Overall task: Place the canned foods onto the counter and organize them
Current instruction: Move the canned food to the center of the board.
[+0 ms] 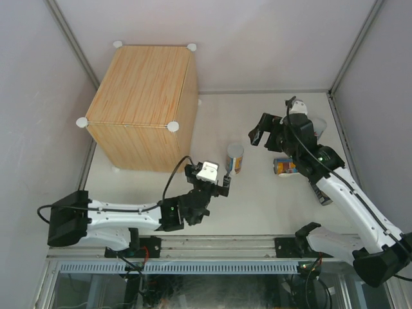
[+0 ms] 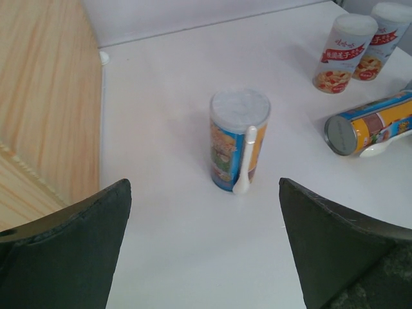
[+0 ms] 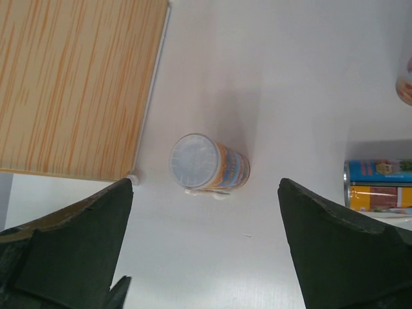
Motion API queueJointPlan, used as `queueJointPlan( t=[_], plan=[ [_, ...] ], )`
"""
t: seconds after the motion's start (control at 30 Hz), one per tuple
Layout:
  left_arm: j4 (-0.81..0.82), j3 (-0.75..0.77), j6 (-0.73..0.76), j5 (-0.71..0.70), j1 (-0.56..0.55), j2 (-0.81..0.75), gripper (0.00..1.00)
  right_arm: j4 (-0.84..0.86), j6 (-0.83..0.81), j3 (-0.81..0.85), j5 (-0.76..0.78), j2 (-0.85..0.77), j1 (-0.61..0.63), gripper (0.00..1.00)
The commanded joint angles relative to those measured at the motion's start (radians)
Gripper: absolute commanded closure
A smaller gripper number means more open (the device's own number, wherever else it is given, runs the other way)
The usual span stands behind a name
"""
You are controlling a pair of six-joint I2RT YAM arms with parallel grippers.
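The left black two-finger gripper (image 2: 203,185) stands wide apart, nothing between its dark fingers (image 2: 71,251). The right black two-finger gripper (image 3: 205,185) is spread just as wide and points more sideways than down. Behind them, the left white-and-black arm (image 1: 122,215) stretches low, and the right white-and-black arm (image 1: 347,193) is raised and bent.

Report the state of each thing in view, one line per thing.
Standing blue-orange can: upright, not held.
Other blue-orange can: lying on its side.
White-red cans: both upright.
Counter: no can on top.
Left gripper: open, empty.
Right gripper: open, empty.
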Motion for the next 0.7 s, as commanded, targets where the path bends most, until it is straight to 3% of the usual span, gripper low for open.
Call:
queueJointPlan(
  t=[0.0, 0.3, 0.47, 0.67],
  plan=[
    [0.221, 0.004, 0.059, 0.055, -0.007, 0.085, 0.0, -0.008, 0.021, -0.014, 0.025, -0.061, -0.012, 0.07],
    [0.463, 0.004, 0.128, 0.208, -0.007, 0.302, 0.0, -0.057, 0.012, -0.021, 0.042, -0.149, -0.022, 0.08],
    [0.621, -0.005, 0.194, 0.215, -0.002, 0.411, 0.0, -0.064, 0.012, -0.02, 0.043, -0.178, -0.023, 0.08],
    [0.613, 0.01, 0.125, 0.221, 0.046, 0.45, 0.0, -0.057, 0.015, -0.021, 0.04, -0.184, -0.022, 0.09]
  ],
)
